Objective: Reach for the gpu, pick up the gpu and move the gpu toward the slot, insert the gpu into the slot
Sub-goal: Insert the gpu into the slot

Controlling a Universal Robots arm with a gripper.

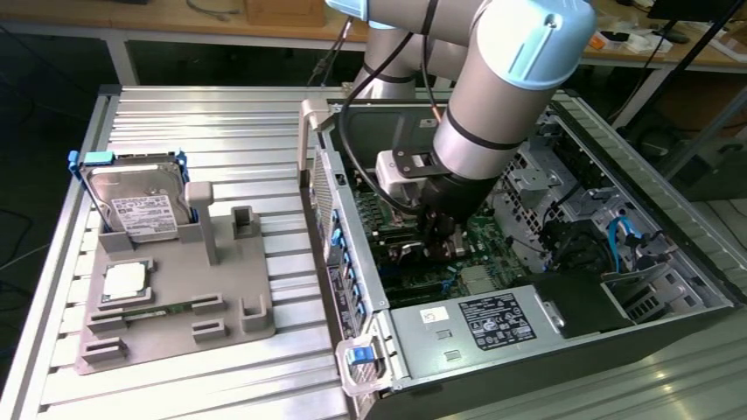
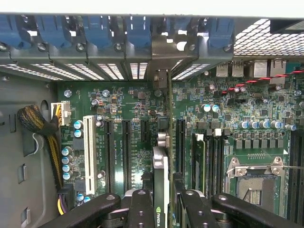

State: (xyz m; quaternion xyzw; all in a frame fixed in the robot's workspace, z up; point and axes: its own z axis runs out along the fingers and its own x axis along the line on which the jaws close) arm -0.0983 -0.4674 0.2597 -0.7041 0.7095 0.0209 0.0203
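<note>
Now gripper (image 2: 160, 202) clamped on gpu (image 2: 163, 156), card edge-on, upright over green motherboard (image 2: 118, 102) inside open computer case (image 1: 350, 227). Slot probably beneath card; blue strip not discernible. Risk: slight tilt or offset jams card edge, bends bracket against case rear. Grey tray (image 1: 175, 297) outside holds hard drive (image 1: 138, 206), processor chip (image 1: 124, 280)
</note>
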